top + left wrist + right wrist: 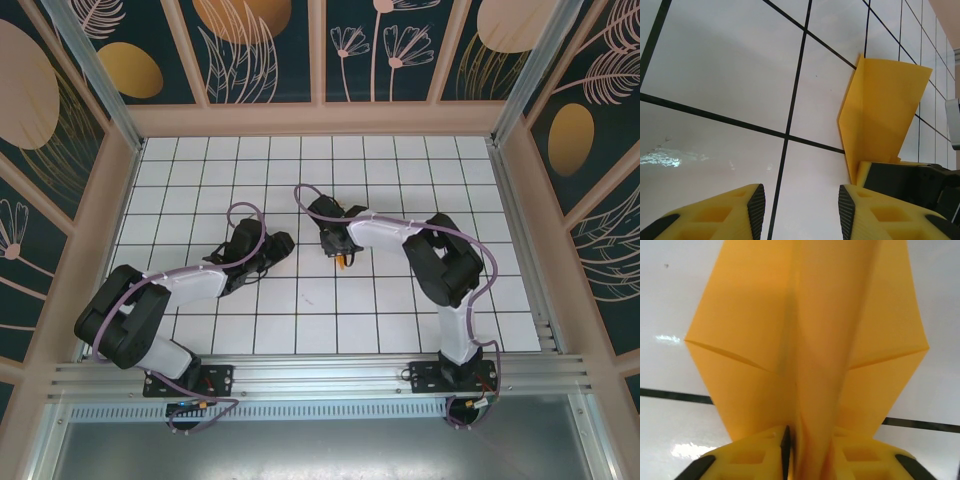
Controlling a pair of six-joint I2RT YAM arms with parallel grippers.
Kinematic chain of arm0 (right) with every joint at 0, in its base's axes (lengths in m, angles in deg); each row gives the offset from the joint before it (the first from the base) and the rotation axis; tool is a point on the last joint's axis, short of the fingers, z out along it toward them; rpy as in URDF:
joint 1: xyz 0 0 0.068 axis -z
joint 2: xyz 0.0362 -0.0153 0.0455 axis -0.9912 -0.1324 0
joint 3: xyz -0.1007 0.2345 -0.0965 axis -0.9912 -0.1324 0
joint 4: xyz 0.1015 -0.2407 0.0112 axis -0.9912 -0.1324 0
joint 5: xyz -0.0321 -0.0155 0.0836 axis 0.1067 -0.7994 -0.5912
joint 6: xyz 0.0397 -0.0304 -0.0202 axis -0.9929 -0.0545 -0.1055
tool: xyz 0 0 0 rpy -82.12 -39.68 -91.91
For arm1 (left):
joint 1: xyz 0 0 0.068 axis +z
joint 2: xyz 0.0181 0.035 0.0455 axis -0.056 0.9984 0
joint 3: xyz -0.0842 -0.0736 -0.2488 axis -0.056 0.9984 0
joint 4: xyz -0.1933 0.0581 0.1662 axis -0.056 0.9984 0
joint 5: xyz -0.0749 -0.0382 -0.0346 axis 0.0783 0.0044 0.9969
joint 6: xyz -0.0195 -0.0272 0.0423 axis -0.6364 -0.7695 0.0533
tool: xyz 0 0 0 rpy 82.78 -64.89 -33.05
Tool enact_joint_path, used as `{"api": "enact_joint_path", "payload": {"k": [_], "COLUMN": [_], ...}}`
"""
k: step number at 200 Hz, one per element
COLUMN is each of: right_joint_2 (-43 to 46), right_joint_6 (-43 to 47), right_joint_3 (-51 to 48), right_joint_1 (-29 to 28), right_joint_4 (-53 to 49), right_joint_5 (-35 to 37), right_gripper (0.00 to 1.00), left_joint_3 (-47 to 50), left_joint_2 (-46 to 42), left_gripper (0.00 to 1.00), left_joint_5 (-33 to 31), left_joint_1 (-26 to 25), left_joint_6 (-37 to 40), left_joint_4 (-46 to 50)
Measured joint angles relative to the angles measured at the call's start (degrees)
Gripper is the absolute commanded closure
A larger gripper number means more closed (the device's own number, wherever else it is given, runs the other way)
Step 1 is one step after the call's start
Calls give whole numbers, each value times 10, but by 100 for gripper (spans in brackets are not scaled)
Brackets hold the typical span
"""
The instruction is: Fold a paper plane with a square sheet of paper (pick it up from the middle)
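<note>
White grid table (300, 300); right end effector (807, 442) opens around creased paper plane (805, 340).

Creased orange-yellow paper plane (805, 340) between right claw's parted fingers.

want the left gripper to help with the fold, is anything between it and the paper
Nothing visible. The left gripper is open, low over bare table, with the paper just off to one side. The right gripper, opening around the paper's fold, is close beside it.
</note>
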Motion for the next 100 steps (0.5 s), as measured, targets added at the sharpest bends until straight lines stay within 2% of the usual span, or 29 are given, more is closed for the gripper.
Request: {"api": "enact_joint_path", "payload": {"k": [32, 100], "right_joint_2": [37, 70], "right_joint_6": [4, 7], "right_joint_3": [4, 18], "right_joint_1": [2, 2], "right_joint_4": [-23, -32], "right_joint_5": [-6, -6], "right_gripper": [65, 64], "left_joint_3": [-1, -12], "left_joint_2": [0, -4], "left_gripper": [54, 54], "left_joint_5": [1, 1], "left_joint_1": [0, 0], "left_joint_6": [5, 13], "left_joint_4": [0, 1]}}
